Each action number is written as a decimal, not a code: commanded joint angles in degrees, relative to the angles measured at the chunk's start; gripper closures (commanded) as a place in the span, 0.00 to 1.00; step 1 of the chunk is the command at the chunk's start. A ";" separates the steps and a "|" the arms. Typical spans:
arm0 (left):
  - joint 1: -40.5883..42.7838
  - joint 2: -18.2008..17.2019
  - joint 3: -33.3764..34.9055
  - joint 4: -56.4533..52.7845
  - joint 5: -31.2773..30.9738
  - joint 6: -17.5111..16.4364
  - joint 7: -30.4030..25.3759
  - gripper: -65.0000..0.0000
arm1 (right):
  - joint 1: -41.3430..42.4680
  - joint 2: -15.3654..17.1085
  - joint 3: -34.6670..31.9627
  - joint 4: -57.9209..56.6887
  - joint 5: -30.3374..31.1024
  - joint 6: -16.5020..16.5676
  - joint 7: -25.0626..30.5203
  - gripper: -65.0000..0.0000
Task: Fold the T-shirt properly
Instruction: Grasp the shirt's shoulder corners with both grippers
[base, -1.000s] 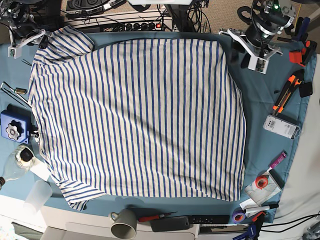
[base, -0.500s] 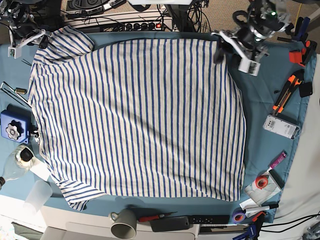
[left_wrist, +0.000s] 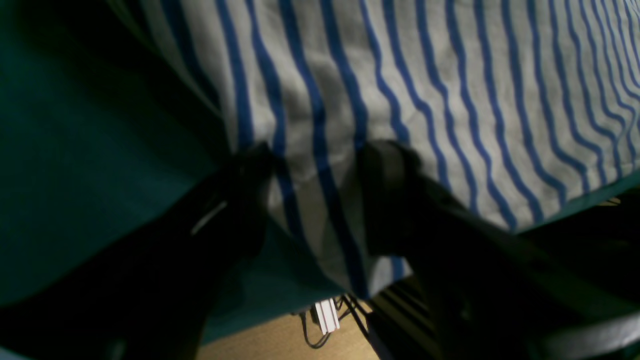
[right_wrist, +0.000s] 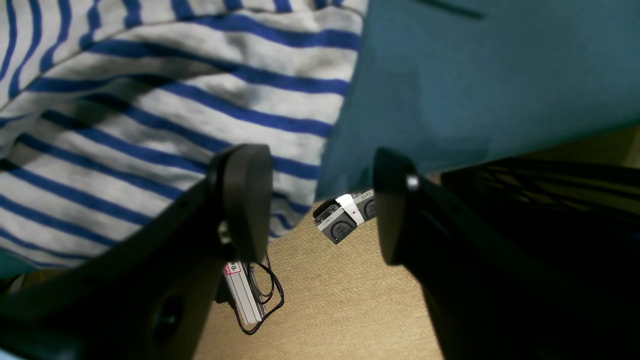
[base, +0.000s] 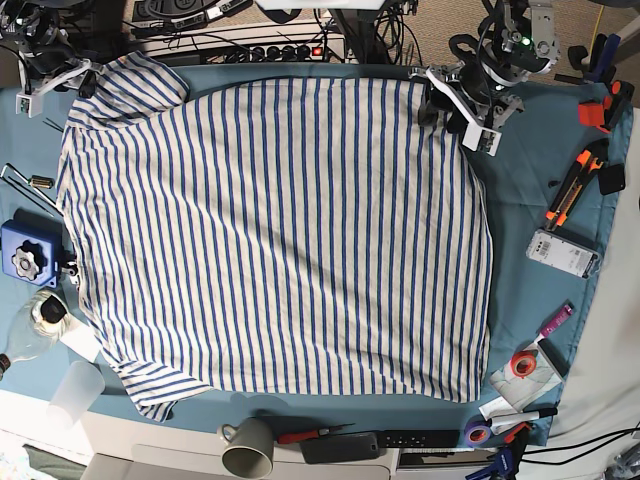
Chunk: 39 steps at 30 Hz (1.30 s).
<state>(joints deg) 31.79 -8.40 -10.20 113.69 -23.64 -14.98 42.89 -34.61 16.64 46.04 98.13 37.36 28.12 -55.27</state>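
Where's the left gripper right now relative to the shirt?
In the base view the left gripper is at the top right, jaws open over the T-shirt's far right corner, beside the teal cloth.

A teal cloth (base: 525, 190) covers the table, bearing the spread T-shirt (base: 270, 230) and scattered tools (base: 578, 180).

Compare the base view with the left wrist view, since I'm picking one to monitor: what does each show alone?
Base only: the whole shirt spread flat, a mug, tape, the right claw. Left wrist only: the shirt's corner between the open left claw fingers, floor below. Both: striped shirt, teal cloth.
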 joint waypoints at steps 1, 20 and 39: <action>0.46 -0.17 -0.09 0.59 0.48 0.61 1.27 0.53 | -0.28 1.01 0.50 0.70 0.37 0.07 1.20 0.51; 0.61 -0.20 -0.04 0.57 -2.16 0.59 2.58 0.92 | 0.63 0.22 0.50 0.70 3.06 -1.84 -1.92 0.51; 0.59 -0.20 -0.04 0.59 -2.16 -1.51 2.58 1.00 | 1.44 -2.49 -6.19 -2.54 3.10 -0.50 -1.16 1.00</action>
<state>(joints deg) 31.88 -8.45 -10.24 113.69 -25.41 -16.14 45.04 -32.51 14.26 40.42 95.83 41.56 27.05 -51.90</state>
